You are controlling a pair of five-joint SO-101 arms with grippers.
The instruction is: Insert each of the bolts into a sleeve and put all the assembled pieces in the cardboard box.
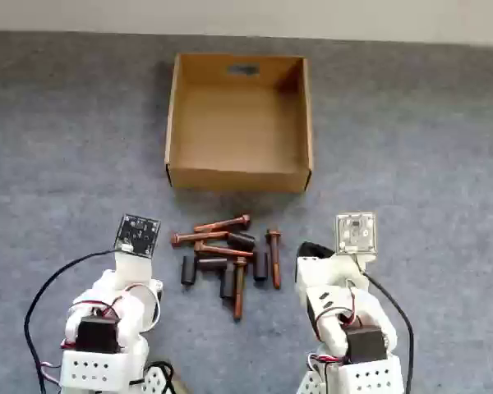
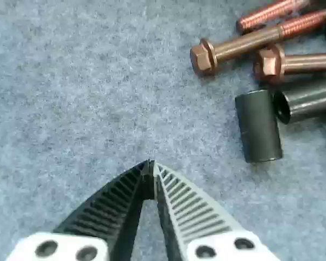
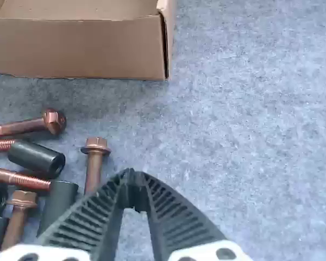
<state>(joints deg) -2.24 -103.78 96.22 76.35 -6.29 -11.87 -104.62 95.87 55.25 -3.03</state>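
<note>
Folded back low at the near edge, one on each side of the heap. Left gripper (image 2: 152, 171) pinched tip to tip over the grey carpet (image 1: 411, 148), gripping nothing. Right gripper (image 3: 132, 182) likewise closed and empty, just beside a bolt shank. Farther back, cardboard box (image 1: 238, 176) open-topped, empty. Between box and arms, copper bolts (image 1: 239, 287) and black sleeves (image 1: 188, 270) jumbled together, apparently all separate.
</note>
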